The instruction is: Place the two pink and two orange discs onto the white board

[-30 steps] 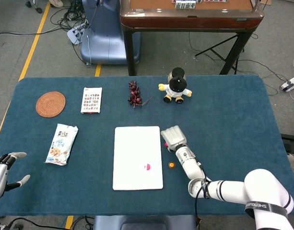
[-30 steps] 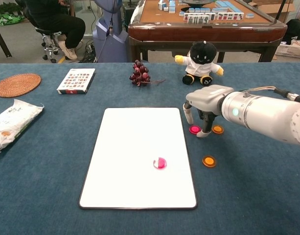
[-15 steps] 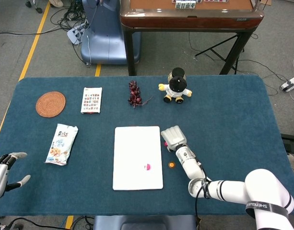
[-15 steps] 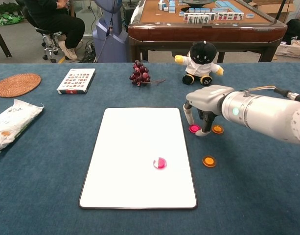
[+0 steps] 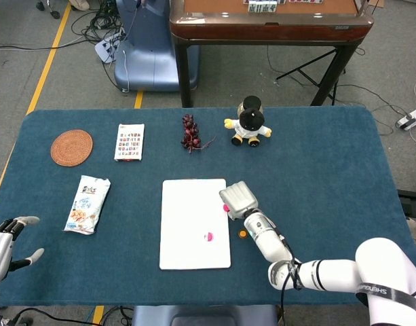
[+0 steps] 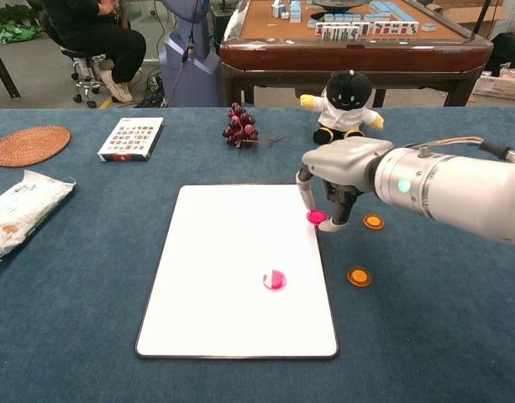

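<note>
My right hand (image 6: pixel 334 172) pinches a pink disc (image 6: pixel 316 217) between its fingertips, right at the right edge of the white board (image 6: pixel 223 252). The head view shows the same hand (image 5: pixel 238 199) over the board's (image 5: pixel 187 210) right rim, with the disc (image 5: pixel 225 208) under it. A second pink disc (image 6: pixel 275 280) lies on the board, right of centre. Two orange discs lie on the blue cloth right of the board, one behind the hand (image 6: pixel 373 222) and one nearer me (image 6: pixel 359 276). My left hand (image 5: pixel 5 248) rests open at the table's front left edge.
Along the far side stand a plush toy (image 6: pixel 347 99), a bunch of grapes (image 6: pixel 239 124), a card pack (image 6: pixel 132 137) and a woven coaster (image 6: pixel 28 144). A snack bag (image 6: pixel 20 210) lies at the left. A mahjong table (image 6: pixel 349 38) stands behind.
My right hand closed on the pink disc beside the board and carried it left to the board's right edge. The left hand has not moved.
</note>
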Robot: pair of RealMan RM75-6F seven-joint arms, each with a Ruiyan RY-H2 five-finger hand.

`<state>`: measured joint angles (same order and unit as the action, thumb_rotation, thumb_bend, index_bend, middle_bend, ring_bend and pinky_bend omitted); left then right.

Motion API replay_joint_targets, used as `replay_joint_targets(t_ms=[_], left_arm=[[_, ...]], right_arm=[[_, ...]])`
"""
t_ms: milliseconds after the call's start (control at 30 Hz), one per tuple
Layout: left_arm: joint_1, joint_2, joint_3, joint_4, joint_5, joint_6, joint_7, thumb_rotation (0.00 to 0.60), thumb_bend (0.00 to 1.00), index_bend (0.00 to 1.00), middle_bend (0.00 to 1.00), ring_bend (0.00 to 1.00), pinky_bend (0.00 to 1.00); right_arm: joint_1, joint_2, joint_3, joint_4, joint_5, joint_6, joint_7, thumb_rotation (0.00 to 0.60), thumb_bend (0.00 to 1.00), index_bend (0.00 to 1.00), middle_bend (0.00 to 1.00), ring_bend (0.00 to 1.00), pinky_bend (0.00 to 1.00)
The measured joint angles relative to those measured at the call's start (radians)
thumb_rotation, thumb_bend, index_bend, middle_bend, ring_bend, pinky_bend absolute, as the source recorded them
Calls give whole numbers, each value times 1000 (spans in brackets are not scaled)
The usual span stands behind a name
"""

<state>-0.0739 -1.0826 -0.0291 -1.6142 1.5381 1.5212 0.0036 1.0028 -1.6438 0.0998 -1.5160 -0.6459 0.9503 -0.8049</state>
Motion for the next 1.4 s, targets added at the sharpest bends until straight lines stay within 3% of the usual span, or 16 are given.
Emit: replay_joint_targets(t_ms=[233,633,767,1000,1200,1400], left_arm=[[15,8,6,-13,6,21,9,600,165,396,380,340,484],[34,29,8,-9,-4,36,-22,600,165,397,380,340,484],[35,33,4,-6,-8,37,-33,600,165,398,380,340,484],[34,32,5,-6,-5,33,-21,600,164,401,380,340,484],[35,32,2,-6,-7,34,-20,600,165,401,380,340,484],[35,32,-3,-1,-14,34,-19,600,165,402,380,340,484]], right_arm=[[24,-18,-5,-35,-14,16,-40,600,272,522,1000,1000,1000],[70,-105,11,58,20,-21,-57,600,262,522,1000,1000,1000],[78,-127,18,84,20,-28,-48,600,201,514,1000,1000,1000],[76,-132,23,86,-9,-25,-22,600,87,411,1000,1000,1000],[69,-117,22,74,-23,-14,-14,600,83,396,1000,1000,1000],[51,-72,7,15,-37,13,-17,600,158,396,1000,1000,1000]])
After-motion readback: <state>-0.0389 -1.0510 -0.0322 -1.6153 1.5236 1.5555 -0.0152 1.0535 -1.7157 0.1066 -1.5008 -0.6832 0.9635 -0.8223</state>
